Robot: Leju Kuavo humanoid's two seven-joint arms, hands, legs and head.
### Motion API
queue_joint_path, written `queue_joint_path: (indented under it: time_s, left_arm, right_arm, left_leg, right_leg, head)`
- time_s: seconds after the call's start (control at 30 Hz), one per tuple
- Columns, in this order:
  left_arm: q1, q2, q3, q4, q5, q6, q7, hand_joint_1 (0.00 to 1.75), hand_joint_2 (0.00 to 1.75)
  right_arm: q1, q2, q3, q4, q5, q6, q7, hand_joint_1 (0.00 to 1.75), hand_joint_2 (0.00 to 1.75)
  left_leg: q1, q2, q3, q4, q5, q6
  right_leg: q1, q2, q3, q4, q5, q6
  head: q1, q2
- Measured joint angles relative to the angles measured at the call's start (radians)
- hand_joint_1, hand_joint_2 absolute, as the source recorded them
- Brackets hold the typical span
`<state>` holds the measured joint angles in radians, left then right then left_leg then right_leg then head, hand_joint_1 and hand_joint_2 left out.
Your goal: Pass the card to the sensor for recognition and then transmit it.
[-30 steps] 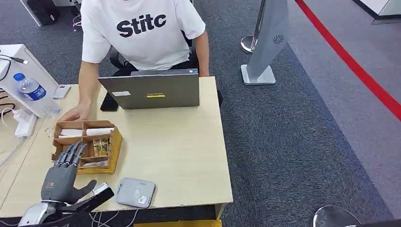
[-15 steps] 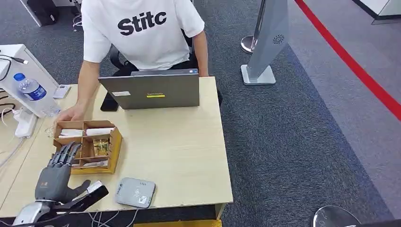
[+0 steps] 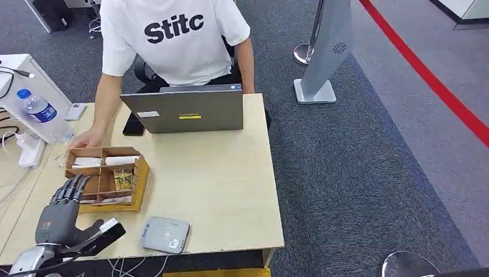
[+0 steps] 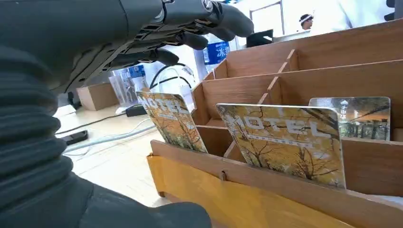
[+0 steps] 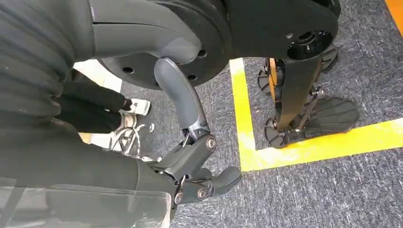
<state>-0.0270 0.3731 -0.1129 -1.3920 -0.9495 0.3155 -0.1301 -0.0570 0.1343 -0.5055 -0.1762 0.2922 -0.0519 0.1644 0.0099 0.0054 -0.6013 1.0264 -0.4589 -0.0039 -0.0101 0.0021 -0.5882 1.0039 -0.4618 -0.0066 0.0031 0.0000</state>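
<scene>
Head view places the left hand [image 3: 57, 216] at the tabletop's near left corner, its dark ribbed fingers stretched forward and spread with nothing in them, the thick grey thumb angled out to the side. Just to its right lies the sensor [image 3: 165, 234], a flat grey pad with rounded corners and a small printed mark on top, close to the front edge of the pale wood-grain tabletop [image 3: 219, 179]. Beyond the fingertips sits the organiser [image 3: 106, 179], a low wooden box split by thin partitions, its front wall a brighter yellow-orange. Left wrist view shows the cards standing tilted in its front compartments: one card [image 4: 290, 140], glossy and rectangular with rounded corners, printed with yellow autumn trees and the word MOTEL, and a second card [image 4: 172, 121] of the same print nearer the hand. Further back stand a grey open laptop [image 3: 184, 109] and a person in a white shirt [image 3: 173, 37]. Right wrist view shows the right hand [image 5: 199, 171] hanging over grey carpet, fingers curled in on nothing.
</scene>
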Motion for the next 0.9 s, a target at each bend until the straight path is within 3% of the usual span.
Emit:
queue_joint_path:
  time_s: [0.9]
  left_arm:
    - [-0.056,-0.014,0.001,0.084,-0.021,0.007,-0.014,0.00,1.75]
  right_arm:
    - [0.000,0.000,0.000,0.000,0.017,0.000,0.004,0.00,1.75]
  left_leg:
    - [0.000,0.000,0.001,0.000,0.000,0.000]
  right_leg:
    - [0.000,0.000,0.000,0.000,0.000,0.000]
  head:
    - [0.000,0.000]
